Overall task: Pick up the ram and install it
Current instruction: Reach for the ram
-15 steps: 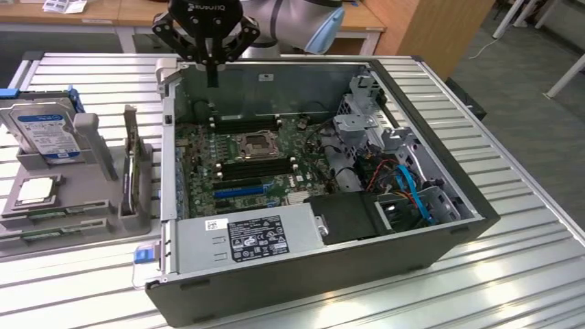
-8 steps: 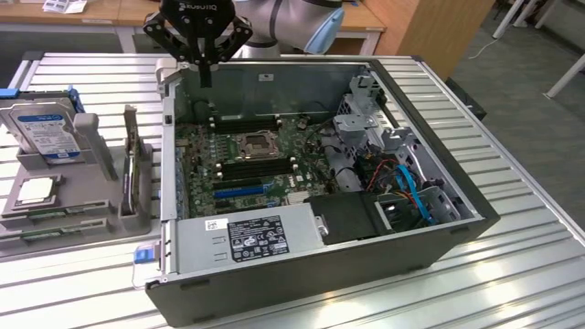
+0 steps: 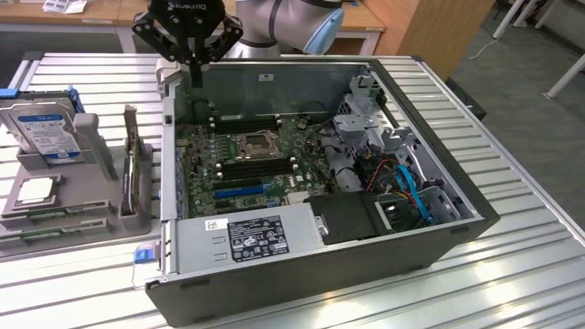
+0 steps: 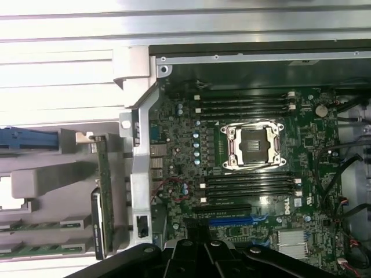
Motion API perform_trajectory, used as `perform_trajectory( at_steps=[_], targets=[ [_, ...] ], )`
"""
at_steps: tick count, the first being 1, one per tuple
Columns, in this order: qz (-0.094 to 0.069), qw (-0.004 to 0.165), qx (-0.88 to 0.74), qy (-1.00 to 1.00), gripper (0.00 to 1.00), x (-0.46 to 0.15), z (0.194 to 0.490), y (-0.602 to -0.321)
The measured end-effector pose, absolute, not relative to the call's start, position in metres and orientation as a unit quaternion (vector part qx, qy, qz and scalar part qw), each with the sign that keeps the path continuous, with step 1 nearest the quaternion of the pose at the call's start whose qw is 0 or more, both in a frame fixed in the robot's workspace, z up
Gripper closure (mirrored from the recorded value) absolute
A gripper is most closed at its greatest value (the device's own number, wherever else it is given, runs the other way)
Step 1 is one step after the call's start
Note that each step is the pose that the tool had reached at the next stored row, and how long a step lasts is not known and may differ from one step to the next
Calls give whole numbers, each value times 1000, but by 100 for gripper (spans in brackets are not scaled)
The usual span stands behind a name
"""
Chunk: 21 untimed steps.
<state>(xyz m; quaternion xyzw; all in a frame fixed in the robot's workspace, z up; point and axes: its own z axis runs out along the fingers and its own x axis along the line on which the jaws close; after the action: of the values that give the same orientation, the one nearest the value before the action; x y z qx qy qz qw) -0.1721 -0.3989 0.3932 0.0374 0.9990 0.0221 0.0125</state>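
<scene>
- Open computer case (image 3: 320, 277) lies on its side on the slatted metal bench (image 3: 521, 274), with the motherboard (image 3: 274, 184) facing up.
- The CPU socket (image 3: 251, 145) sits between banks of long black slots (image 3: 245, 125). The power supply (image 3: 260, 240) fills the near end of the case.
- A grey tray (image 3: 92, 205) sits just beside the case, on the exterior view's left. The case wall stands between the two.
- An upright card (image 3: 133, 164) in its holder stands along the tray's case-side edge.
- The ram (image 3: 55, 212) is a thin green stick with small dark chips. It lies lengthwise in a groove at the tray's near end, well apart from the tool. A second stick (image 3: 48, 234) lies just beside it.
- The tray also holds a blue-labelled hard drive (image 3: 41, 133), upright, and a processor chip (image 3: 37, 190), flat.
- The tool (image 3: 196, 75) has its fingers together and holds nothing. It hangs over the case's far corner, on the exterior view's left.
</scene>
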Motion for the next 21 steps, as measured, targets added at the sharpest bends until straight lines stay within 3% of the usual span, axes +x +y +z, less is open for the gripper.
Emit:
perform_trajectory(
  at_steps=[21],
  targets=[
    [22,12,37,999,90,-214,393,-399]
  ],
)
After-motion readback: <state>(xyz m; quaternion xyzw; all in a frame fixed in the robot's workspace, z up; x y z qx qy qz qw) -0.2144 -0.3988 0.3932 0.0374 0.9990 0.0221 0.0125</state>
